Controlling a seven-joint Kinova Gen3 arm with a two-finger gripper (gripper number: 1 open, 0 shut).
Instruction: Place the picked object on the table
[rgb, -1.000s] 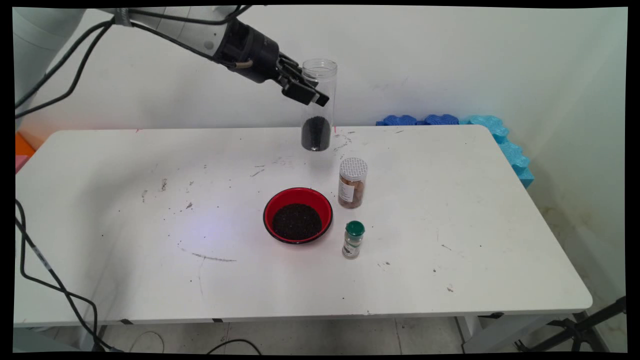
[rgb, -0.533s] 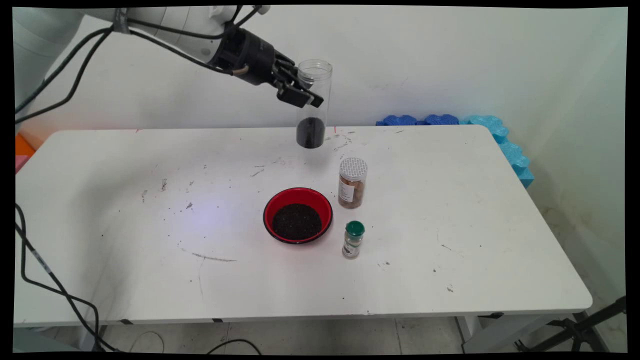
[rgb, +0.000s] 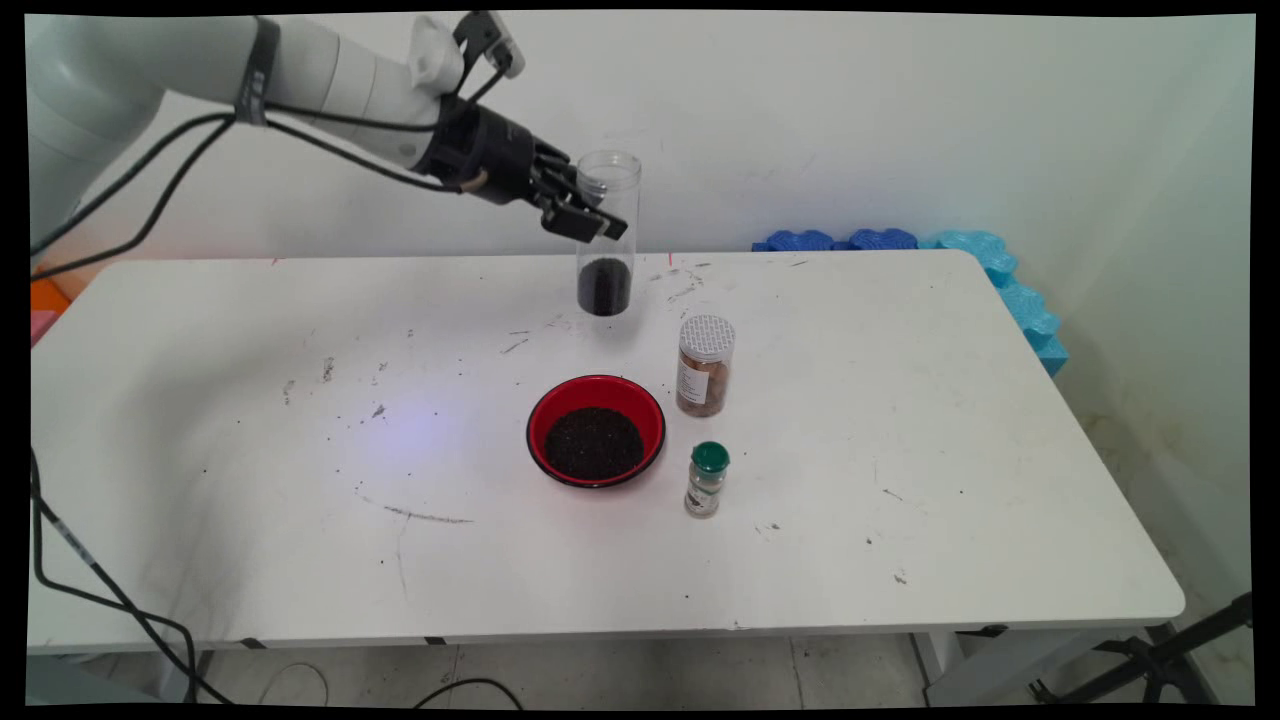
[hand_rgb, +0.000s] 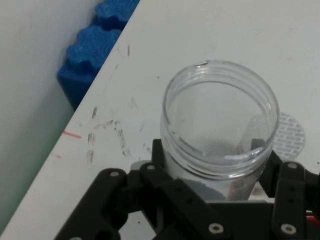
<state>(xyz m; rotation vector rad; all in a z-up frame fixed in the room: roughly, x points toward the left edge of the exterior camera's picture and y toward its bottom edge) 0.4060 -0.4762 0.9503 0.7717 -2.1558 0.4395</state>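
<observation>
Green-capped small spice bottle (rgb: 707, 480) nearest the camera, upright on the white table (rgb: 900, 560), pale contents inside, too small to identify. Just to its left and slightly further back, a red bowl (rgb: 540, 415), filled across its bottom with dark, almost black granules; rim apart from the bottle. Behind the bottle and just beside the bowl's right rim, a clear jar with a silvery patterned lid (rgb: 705, 366), closed, upright, brownish contents and a label on its side.

Further back, over the table's far part, a tall clear plastic jar (rgb: 607, 240), lidless, mouth up, upright or very nearly so. Dark granules in the lowest part only, the rest empty. Well clear of the tabletop.

Black gripper (rgb: 600, 222) clenched on this tall jar, reaching in from the left, fingers clamped on opposite sides of the wall below the threaded neck, well above the granules. Seen from the hand camera, open mouth wide and unobstructed, patterned lid of the closed jar showing beyond it.

As a judgement: high grip on a smooth wall, so best kept level and moved gently; any tilt likely to slide the loose granules toward the open mouth.

Beyond the table's far right corner, blue foam pieces (rgb: 880, 240) against the wall.
</observation>
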